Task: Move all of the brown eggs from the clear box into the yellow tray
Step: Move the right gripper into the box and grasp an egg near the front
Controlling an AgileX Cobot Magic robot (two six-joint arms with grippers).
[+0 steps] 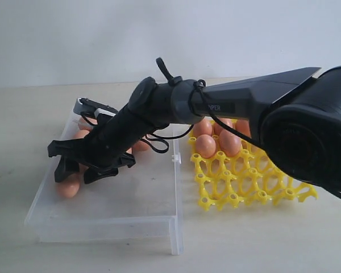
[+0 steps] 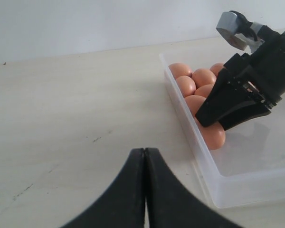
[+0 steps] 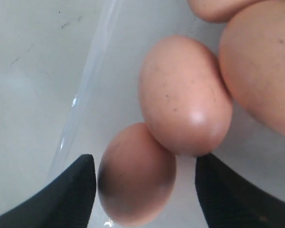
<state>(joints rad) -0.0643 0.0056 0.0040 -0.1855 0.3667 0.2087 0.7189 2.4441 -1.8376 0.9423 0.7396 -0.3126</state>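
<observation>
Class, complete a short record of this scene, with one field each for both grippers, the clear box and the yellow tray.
Right gripper: open, low over the brown eggs in the clear box
Left gripper: shut, over the table, outside the box
Clear box: eggs clustered at one end, rest bare
Yellow tray: several eggs at far end, near cups empty

Your right arm [image 1: 216, 105] is reaching across the middle and sloping downward, and your right gripper [image 1: 82, 169] is holding its jaws spread wide. Your left gripper [image 2: 144, 156] is raised above the table, pressing both fingers together.
</observation>
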